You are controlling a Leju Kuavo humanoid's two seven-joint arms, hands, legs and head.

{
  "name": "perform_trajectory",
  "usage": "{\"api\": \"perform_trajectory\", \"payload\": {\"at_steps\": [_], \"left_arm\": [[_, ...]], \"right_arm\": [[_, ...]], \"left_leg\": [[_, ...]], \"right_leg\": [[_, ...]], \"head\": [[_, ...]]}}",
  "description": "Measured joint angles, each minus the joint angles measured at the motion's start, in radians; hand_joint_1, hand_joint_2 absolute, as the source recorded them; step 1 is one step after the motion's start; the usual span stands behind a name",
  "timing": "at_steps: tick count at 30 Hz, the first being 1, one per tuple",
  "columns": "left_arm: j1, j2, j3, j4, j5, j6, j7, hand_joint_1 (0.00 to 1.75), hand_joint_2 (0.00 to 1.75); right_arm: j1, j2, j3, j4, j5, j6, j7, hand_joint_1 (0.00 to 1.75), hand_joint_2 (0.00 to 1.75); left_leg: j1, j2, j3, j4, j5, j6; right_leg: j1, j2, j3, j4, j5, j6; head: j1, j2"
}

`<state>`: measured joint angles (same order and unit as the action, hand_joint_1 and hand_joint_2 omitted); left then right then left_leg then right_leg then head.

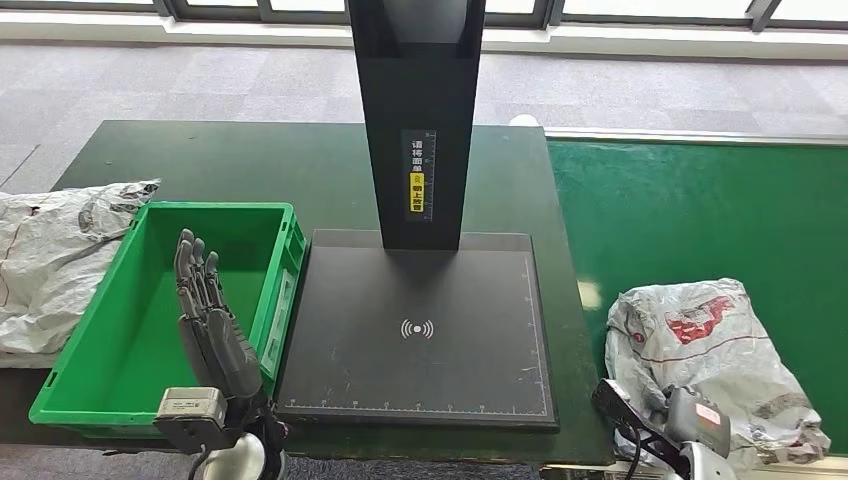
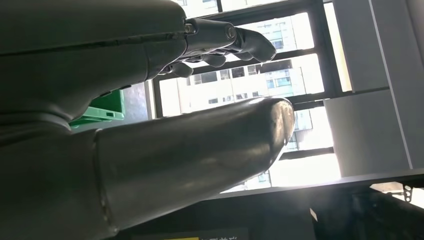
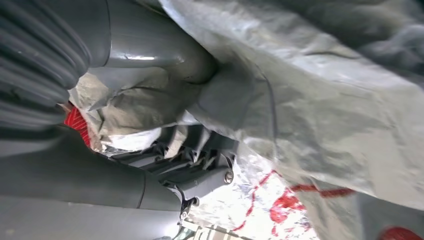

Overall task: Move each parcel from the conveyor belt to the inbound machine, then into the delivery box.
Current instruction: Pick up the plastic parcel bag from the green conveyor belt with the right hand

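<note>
Right hand: the right hand comes in low at the near edge of the belt, wrist cover toward the camera; in the right wrist view its thick thumb presses onto the grey plastic and its darker fingers curl in under a fold, so it has hold of the bag.
Parcel: the crumpled grey plastic mailer bag with red print lies on the bright green conveyor belt, directly beyond and around this hand, its near edge gathered in the grip.
Left hand: the left hand is raised upright, fingers straight, held close together and pointing away, holding nothing; the wrist sits at the near edge of the desk.
Delivery box: the open green plastic crate stands just behind and beside the left hand, whose fingers rise in front of its open inside.
Inbound machine: the flat black scanning platform with a tall black post sits between the two hands, just right of the crate.
Desk: the dark green desk carries crate and machine.
Far left: another grey plastic bag lies left of the crate.
</note>
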<state>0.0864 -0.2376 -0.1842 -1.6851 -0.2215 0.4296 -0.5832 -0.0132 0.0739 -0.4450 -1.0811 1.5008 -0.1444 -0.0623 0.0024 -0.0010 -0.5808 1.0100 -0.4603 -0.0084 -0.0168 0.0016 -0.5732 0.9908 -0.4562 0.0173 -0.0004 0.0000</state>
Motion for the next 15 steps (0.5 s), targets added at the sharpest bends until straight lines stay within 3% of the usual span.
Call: {"api": "perform_trajectory", "payload": {"at_steps": [15], "left_arm": [[-0.010,-0.006,0.000,0.013,-0.020,-0.021,0.015,0.00,0.00]], "right_arm": [[0.049,0.047,0.089,-0.077,-0.008,0.034,0.025,1.75,1.75]], "left_leg": [[0.000,0.000,0.000,0.000,-0.001,0.000]], "right_leg": [[0.000,0.000,0.000,0.000,-0.001,0.000]], "head": [[0.000,0.000]]}}
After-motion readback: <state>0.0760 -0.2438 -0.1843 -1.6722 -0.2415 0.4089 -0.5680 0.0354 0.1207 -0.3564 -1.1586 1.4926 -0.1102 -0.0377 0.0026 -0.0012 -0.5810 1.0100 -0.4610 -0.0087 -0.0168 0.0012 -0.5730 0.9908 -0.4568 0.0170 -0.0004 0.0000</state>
